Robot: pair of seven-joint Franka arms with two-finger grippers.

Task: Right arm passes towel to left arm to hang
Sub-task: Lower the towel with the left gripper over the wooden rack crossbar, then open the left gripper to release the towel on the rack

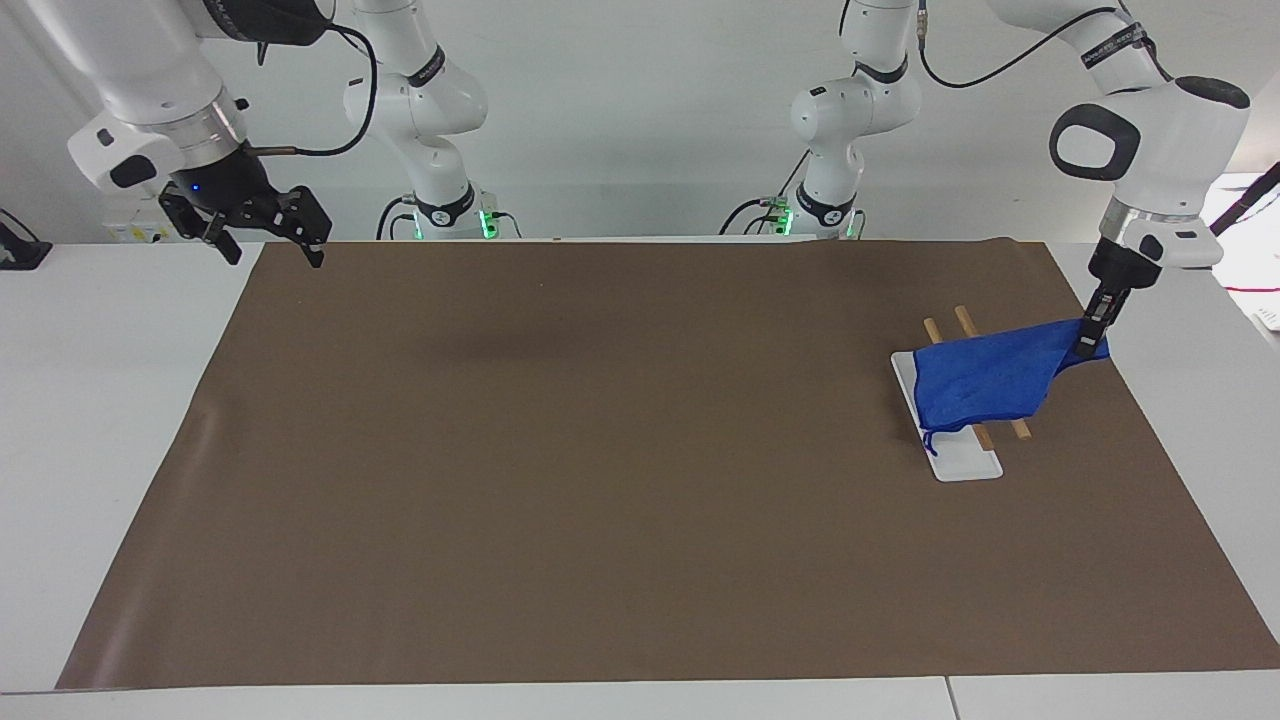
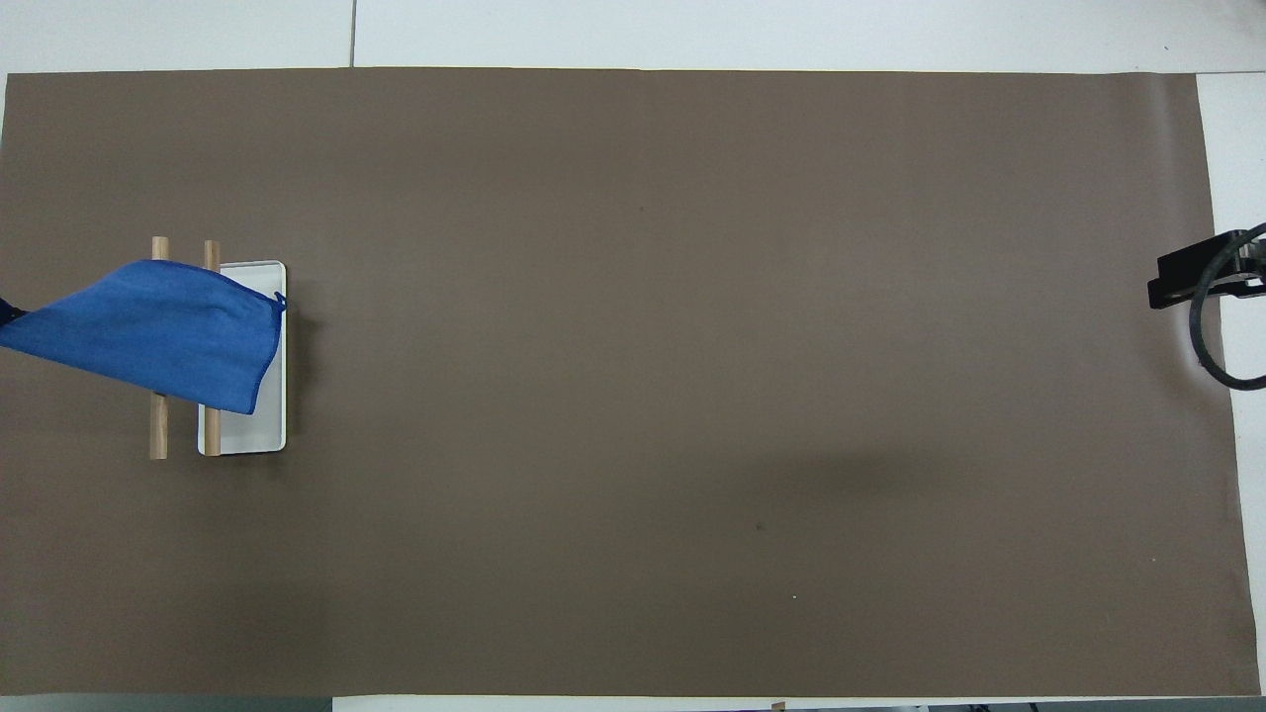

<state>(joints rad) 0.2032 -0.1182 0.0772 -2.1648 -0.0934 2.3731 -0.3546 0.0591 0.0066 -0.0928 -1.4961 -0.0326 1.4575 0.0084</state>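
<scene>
Bench (image 1: 80,420): white top, almost wholly covered by a brown mat.
Mat (image 1: 600,480): brown sheet lying flat over the bench; the rack stands on it toward the left arm's end.
Left arm (image 1: 1150,130): white, with a black oval ring mark on one joint; it reaches down at its own end of the bench, beside the rack.
Right arm (image 1: 140,90): white, with a silver wrist ring and a black cable looping to the wrist; it waits raised over its own end of the bench, by the middle of the mat's end edge.
Towel (image 1: 990,380): royal-blue cloth draped over the rack's two wooden rails, covering their middle part. One corner is lifted off toward the left arm's end of the bench, and the cloth runs taut from it down to the rack. A small blue cord hangs from the lowest corner, over the white base.
Rack (image 1: 965,465): flat white base with two parallel wooden rails (image 1: 962,320) above it; both ends of the rails show past the towel.
Left end effector (image 1: 1088,343): pointing down, fingers pinched on the towel's lifted corner, just beside the rack.
Right end effector (image 1: 270,245): black, small blue light on its body, fingers spread apart and holding nothing.
</scene>
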